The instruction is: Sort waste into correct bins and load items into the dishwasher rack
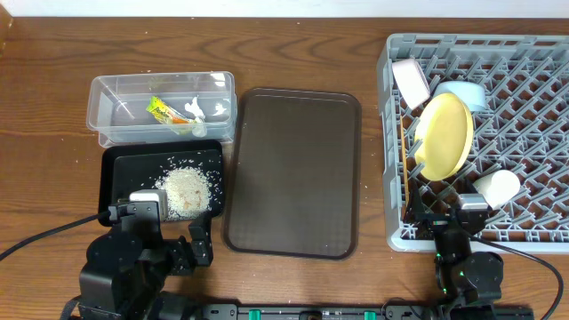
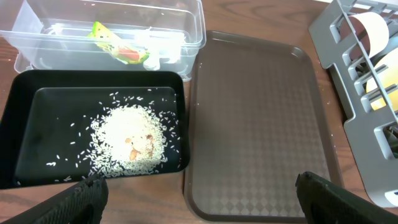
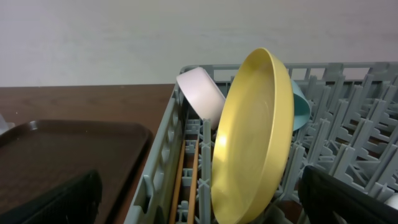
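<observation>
Overhead: the dishwasher rack (image 1: 386,160) stands at the right end of the table (image 1: 53,53). In its left part the white bowl (image 1: 411,80) sits tilted on edge at the far corner. The light blue bowl (image 1: 467,93) is just beside it, and the yellow plate (image 1: 444,135) stands on edge in front of both. The white cup (image 1: 496,188) lies on its side nearer the front wall.

The brown tray (image 1: 293,173) lies between the rack and the two bins. The clear bin (image 1: 107,111) is the far one and the black bin (image 1: 116,173) touches its near side.

Left wrist view adds detail the overhead lacks. The snack wrapper (image 2: 112,43) and tissue bits (image 2: 158,53) lie in the clear bin. The rice (image 2: 127,146) is heaped in the black bin with stray grains around it and a few tan flecks in the heap. The left gripper (image 2: 202,202) hangs over the near edges of the tray and the black bin, jaws spread wide and grasping nothing.

Right wrist view alone shows the chopsticks (image 3: 186,180) clearly. They lie side by side just inside the rack's left wall, beside the plate's lower rim. The cup cannot be made out in this view. The right gripper (image 3: 199,202) faces the rack's front corner, jaws released wide with nothing between them
</observation>
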Controlling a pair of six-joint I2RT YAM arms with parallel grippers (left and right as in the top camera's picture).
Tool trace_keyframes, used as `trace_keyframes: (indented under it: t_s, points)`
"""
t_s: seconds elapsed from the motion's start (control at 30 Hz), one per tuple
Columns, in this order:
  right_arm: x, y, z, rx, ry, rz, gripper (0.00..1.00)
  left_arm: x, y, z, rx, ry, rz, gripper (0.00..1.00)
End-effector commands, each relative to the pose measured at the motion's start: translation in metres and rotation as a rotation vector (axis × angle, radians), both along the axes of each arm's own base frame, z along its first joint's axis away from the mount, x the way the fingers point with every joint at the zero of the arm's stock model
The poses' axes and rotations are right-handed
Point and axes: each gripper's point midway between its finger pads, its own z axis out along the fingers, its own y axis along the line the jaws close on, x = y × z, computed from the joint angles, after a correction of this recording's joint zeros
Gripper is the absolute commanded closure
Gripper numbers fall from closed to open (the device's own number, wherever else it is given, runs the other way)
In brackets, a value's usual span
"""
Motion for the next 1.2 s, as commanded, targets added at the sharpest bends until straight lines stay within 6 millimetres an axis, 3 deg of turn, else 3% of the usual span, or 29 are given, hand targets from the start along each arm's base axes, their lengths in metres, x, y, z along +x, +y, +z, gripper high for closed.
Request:
trace_keyframes:
  t_s: [0.0, 0.8, 1.0, 1.17]
  points:
    - [0.0, -0.002, -0.001, -0.015, 0.0, -0.002, 0.01, 0.0, 0.0, 0.0, -0.003, 0.001, 0.002, 0.01]
    - [0.0, -0.002, -0.001, -0.015, 0.0, -0.002, 0.01, -0.003, 0.002, -0.004, 0.001, 0.016, 0.009, 0.01]
    - [0.0, -0.002, -0.001, -0.015, 0.0, -0.002, 0.01, 0.005, 0.018, -0.028, 0.0, -0.006, 0.109, 0.01]
    - [0.0, -0.002, -0.001, -0.015, 0.0, -0.003, 0.01, 0.02, 0.03, -0.058, -0.022, -0.123, 0.187, 0.01]
